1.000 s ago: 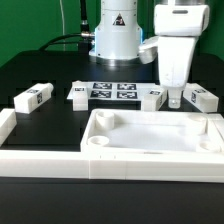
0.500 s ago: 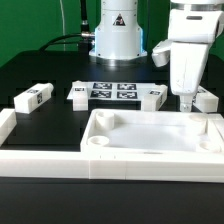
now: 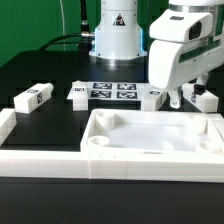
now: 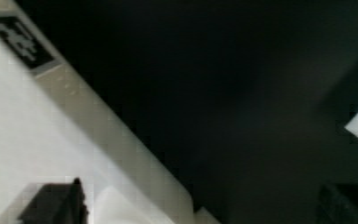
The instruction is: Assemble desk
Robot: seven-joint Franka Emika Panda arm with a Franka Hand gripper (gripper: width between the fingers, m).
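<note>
**White gripper swung over, jaws wide, nothing held**

Against half a second earlier, the gripper (image 3: 180,98) has swung its body toward the exterior view's left and turned, so it shows a broader face. Its tips have also shifted slightly right, low over the black table (image 3: 60,78) between the two right-hand legs. A second earlier it hung upright over about the same gap. No part has moved in that time.

The jaws stand wide apart. In the wrist view bare table and part of a white tagged piece lie between the two fingers (image 4: 51,205), and nothing is grasped. That piece (image 4: 25,110) runs beside one finger; which piece it is I cannot tell.

Counted across the exterior view, left to right:
- Four legs, all lying on the table.
  - The first leg (image 3: 35,97) is far left.
  - The second leg (image 3: 78,93) is just beside the marker board's left edge.
  - The third leg (image 3: 152,97) is just past the board's right edge.
  - The fourth leg (image 3: 203,98) is beyond the gripper.
- One marker board (image 3: 112,90), flat between the second and third legs.
- One tabletop (image 3: 155,135), rim up, in front of the legs and right of centre.
- One rail (image 3: 40,160), running along the front and up the left side, with the tabletop against it.
- One gripper.
</note>
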